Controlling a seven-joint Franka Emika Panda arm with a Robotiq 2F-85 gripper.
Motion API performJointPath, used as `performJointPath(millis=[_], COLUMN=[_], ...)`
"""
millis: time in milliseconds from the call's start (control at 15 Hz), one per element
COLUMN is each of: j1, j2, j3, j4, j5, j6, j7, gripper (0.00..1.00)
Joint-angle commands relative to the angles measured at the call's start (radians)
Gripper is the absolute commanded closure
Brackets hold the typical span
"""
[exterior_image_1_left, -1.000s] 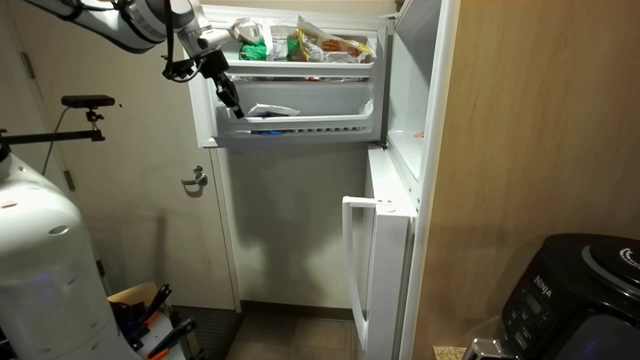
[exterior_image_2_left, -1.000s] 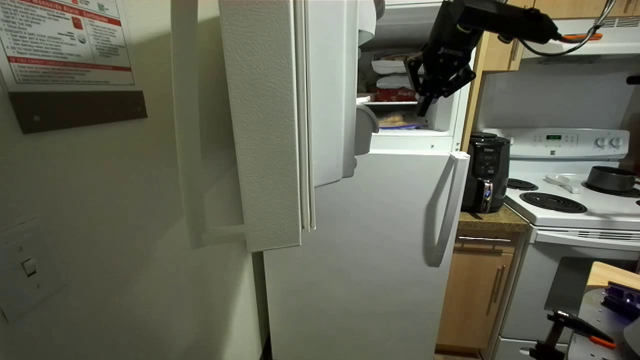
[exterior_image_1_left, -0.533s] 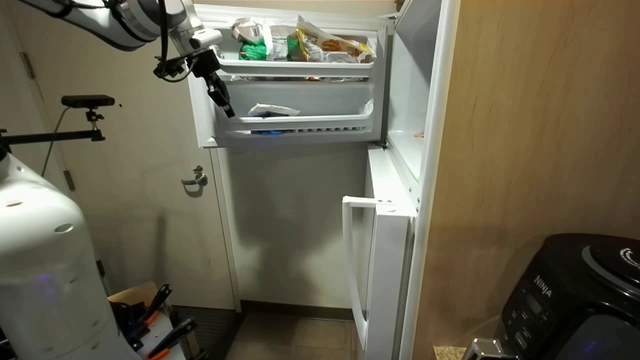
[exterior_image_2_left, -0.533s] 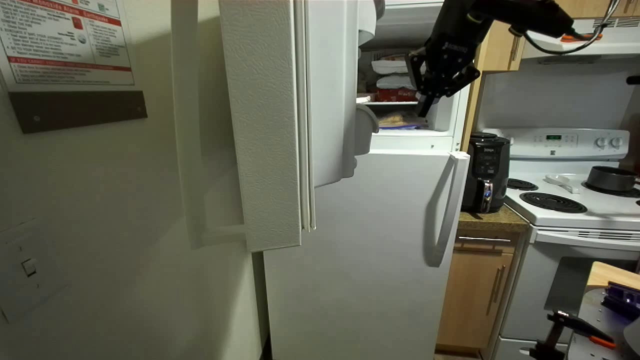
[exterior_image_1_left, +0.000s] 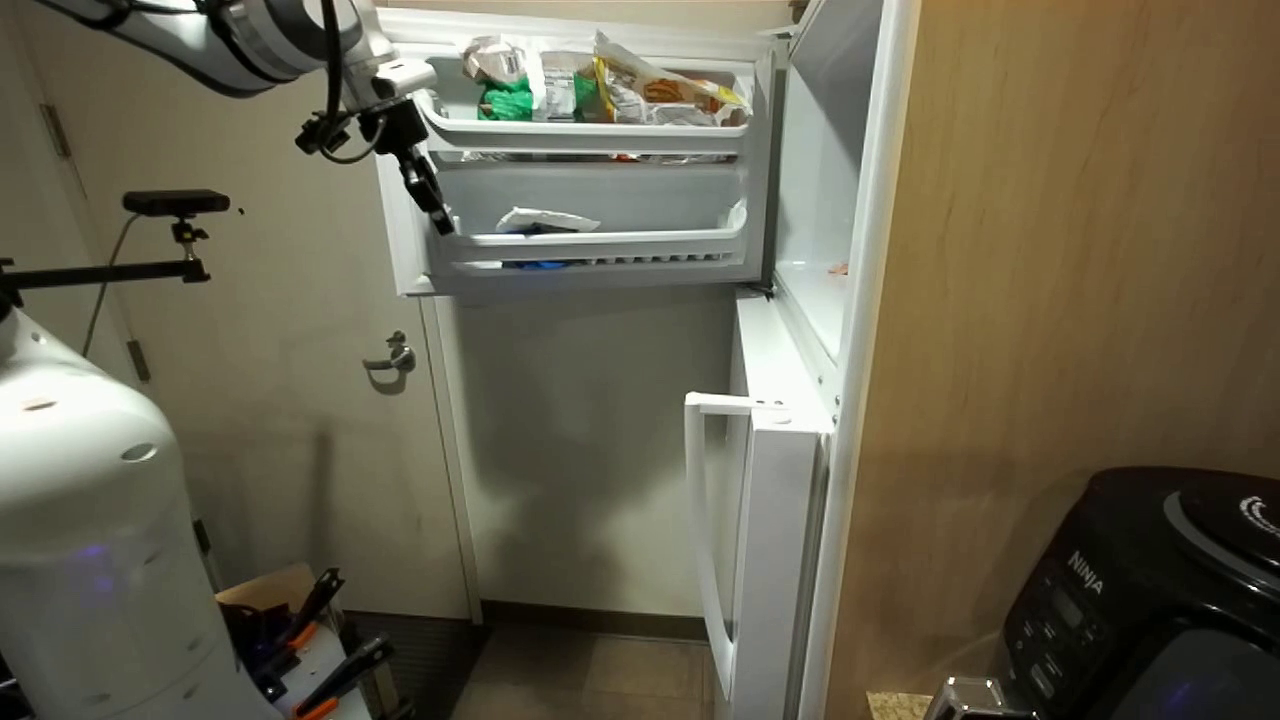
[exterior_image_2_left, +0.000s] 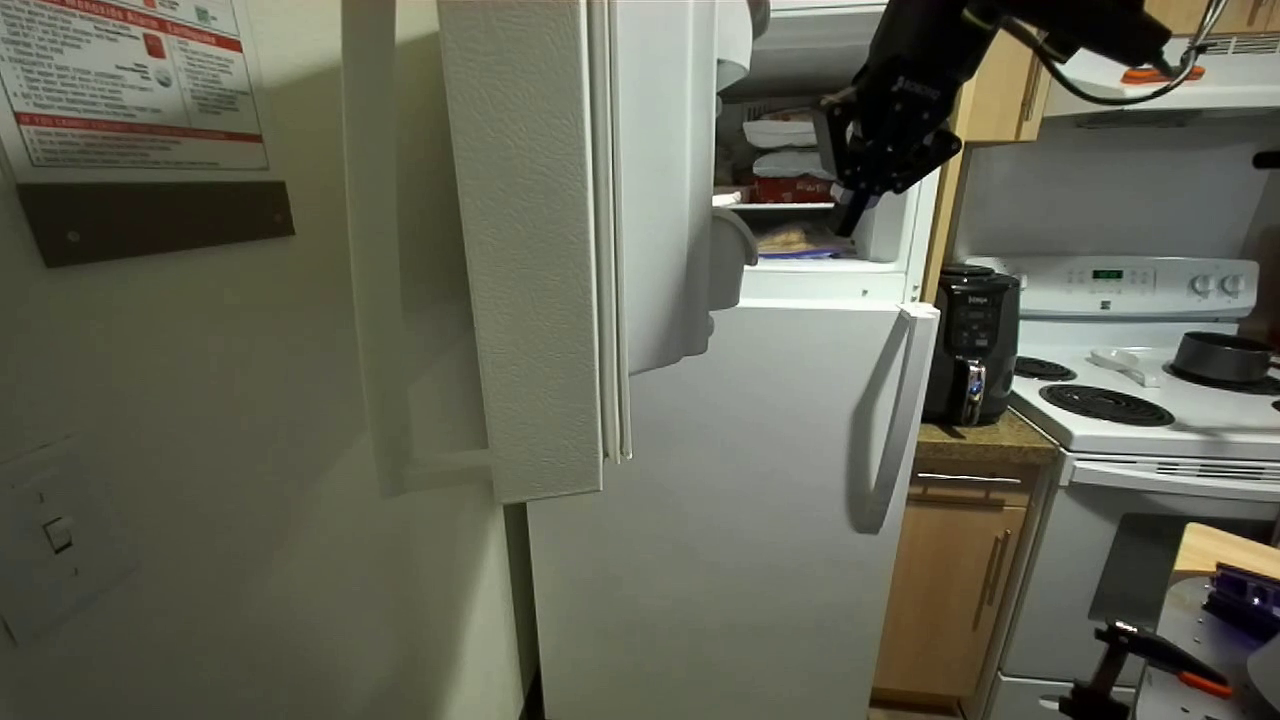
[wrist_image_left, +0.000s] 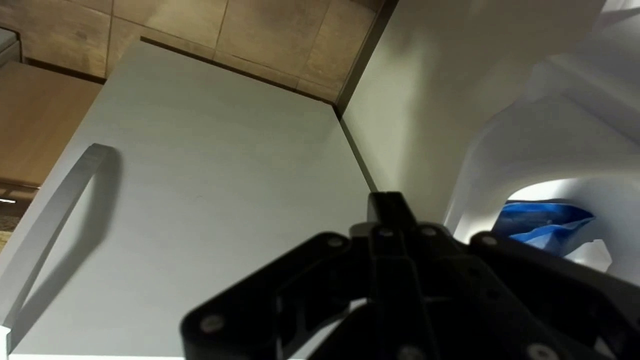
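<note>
My black gripper (exterior_image_1_left: 443, 228) hangs pointing down near the free-edge end of the open freezer door's lower shelf (exterior_image_1_left: 620, 243). In the wrist view its fingertips (wrist_image_left: 389, 200) are pressed together with nothing between them. It also shows in an exterior view (exterior_image_2_left: 848, 218), apart from the door shelf (exterior_image_2_left: 735, 255) there. A white packet (exterior_image_1_left: 545, 221) with a blue part lies in the lower shelf. In the wrist view the blue packet (wrist_image_left: 542, 220) is to the right of the fingers. Whether the gripper touches the shelf rim cannot be told.
The upper door shelf holds a green packet (exterior_image_1_left: 507, 102) and a yellow-edged bag (exterior_image_1_left: 660, 95). The freezer compartment holds stacked white packages (exterior_image_2_left: 785, 135) and a red box (exterior_image_2_left: 790, 190). Below is the shut fridge door (exterior_image_2_left: 720, 500) with its handle (exterior_image_2_left: 893, 415). A black air fryer (exterior_image_2_left: 975, 340) stands beside it.
My gripper has moved sideways along the freezer door toward its free edge, away from the freezer compartment. It stays shut. The freezer door and packets have not moved.
</note>
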Motion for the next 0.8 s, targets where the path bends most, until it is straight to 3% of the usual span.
performJointPath(millis=[0, 733], j1=[0.008, 0.005], j2=[-0.026, -0.064], j3=[-0.032, -0.093], j4=[-0.011, -0.005], j5=[0.074, 0.257], j6=[-0.025, -0.176], j7=[-0.069, -0.195], gripper=[1.0, 1.0])
